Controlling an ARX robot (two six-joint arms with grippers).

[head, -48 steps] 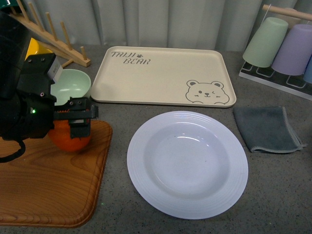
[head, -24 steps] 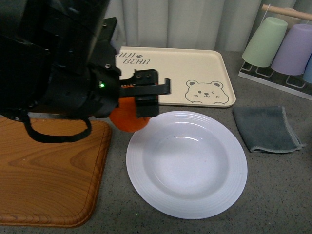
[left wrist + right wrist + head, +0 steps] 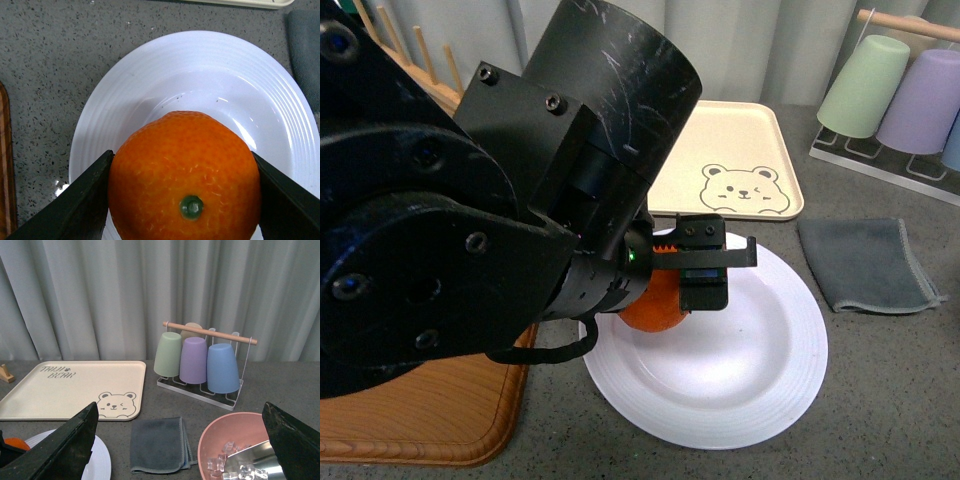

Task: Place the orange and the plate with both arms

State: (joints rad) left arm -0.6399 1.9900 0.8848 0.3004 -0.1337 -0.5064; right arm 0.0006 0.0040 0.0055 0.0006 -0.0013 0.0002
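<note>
The left arm [image 3: 450,230] hides the 9 o'clock side of the plate [image 3: 770,380]. The left fingers [image 3: 80,205] clamp the orange [image 3: 185,175] over the plate's well; contact with it cannot be told. The right fingers [image 3: 65,445] stand wide apart.

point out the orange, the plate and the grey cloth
orange [image 3: 182,167], left wrist view, on its dimpled skin just above the green stem dot
plate [image 3: 795,395], front view, on its bare ridged rim
grey cloth [image 3: 865,265], front view, on the middle of the folded fabric

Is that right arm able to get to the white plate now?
Probably yes: the plate has its right rim bare; the left gripper with the orange covers only the other side.
</note>
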